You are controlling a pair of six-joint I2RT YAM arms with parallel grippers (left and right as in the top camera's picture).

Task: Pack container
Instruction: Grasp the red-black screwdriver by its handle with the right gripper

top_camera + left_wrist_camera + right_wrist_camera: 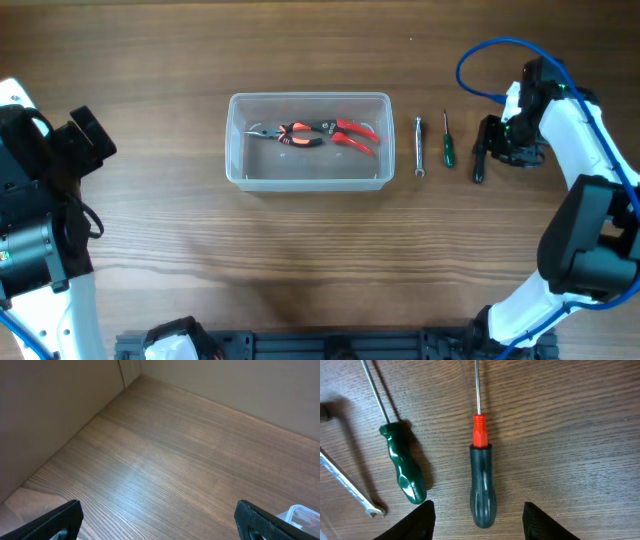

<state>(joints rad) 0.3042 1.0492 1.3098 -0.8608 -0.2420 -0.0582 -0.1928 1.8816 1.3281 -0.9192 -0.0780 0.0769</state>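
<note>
Work surface: a brown wood-grain table (320, 260). The container (233, 150), a clear rectangular tub with rounded corners, sits upright at the centre of the table, its long side running left to right in the overhead view. Contents: two tools lying flat on its floor, the black-and-orange pliers (285, 135) towards the left and the red-handled pliers (352, 134) towards the right, meeting near the middle.

Three tools lie in a row on the table just outside the container's short wall on the right-arm side, roughly parallel to one another. In order outwards: the wrench (419, 146), the green screwdriver (447, 142), the black screwdriver (482, 485). The black screwdriver has a red collar between handle and shaft.

Right gripper (477, 506): positioned over the handle of the black screwdriver. The fingers are spread wide, one on each side of the handle, with a gap visible between each finger and the handle. Nothing is gripped.

Left gripper (157, 510): at the left edge of the table, well apart from the container. The fingers are spread wide with only bare table between them. Nothing is gripped. A corner of the container shows at the lower right of the left wrist view
</note>
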